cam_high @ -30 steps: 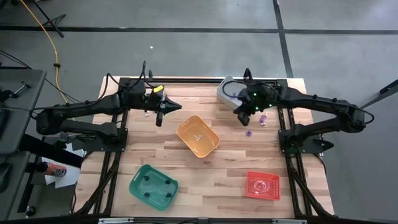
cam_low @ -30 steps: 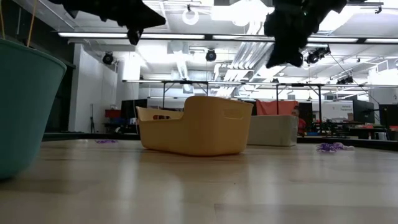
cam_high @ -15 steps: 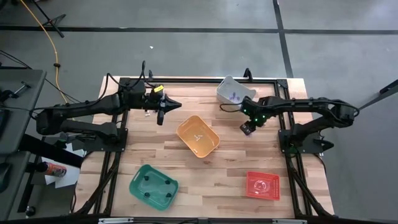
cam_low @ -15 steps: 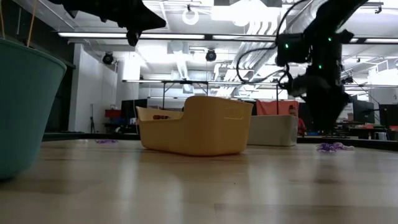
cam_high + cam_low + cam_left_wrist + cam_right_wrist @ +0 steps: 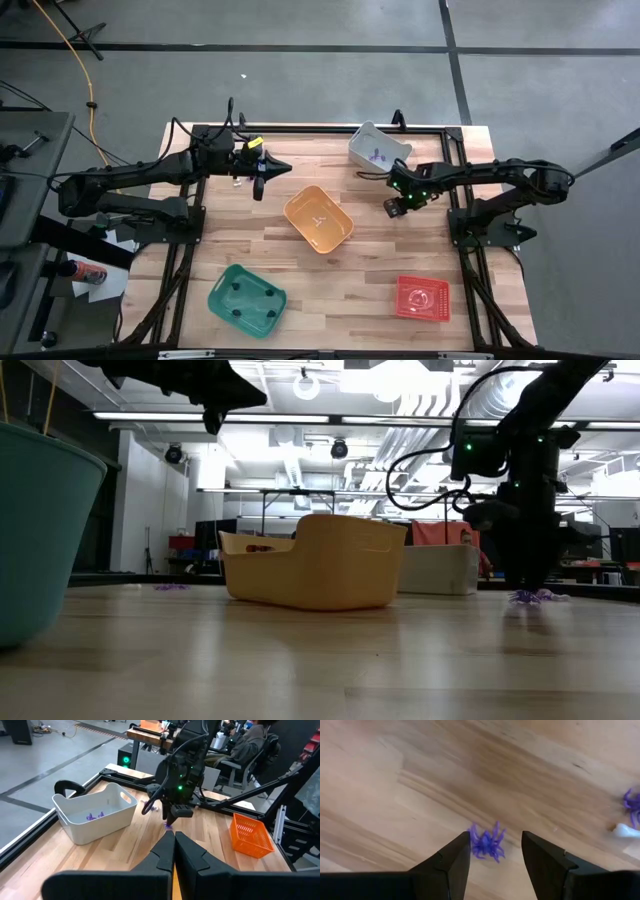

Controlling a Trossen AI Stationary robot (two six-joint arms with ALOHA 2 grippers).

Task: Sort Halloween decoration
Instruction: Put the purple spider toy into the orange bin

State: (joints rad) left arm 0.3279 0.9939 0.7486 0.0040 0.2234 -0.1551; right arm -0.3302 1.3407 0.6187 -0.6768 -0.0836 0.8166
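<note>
A purple spider trinket lies flat on the wooden table, right of the middle; it also shows in the low view. My right gripper points down just above it, open, one finger on either side of it without touching; it also shows in the high view. A second purple trinket and a whitish one lie on the table close by. My left gripper is shut and empty, held above the table's far left part, with its fingers closed in its wrist view.
A white bin with purple trinkets stands at the far edge. An orange bin stands mid-table, a green bin near left, and a red bin near right. Another purple trinket lies at the far left.
My right gripper has come away from the white bin toward the table's near edge. It has gone down until its fingers hang just over the purple spider. Most of the move was in the first half second.
</note>
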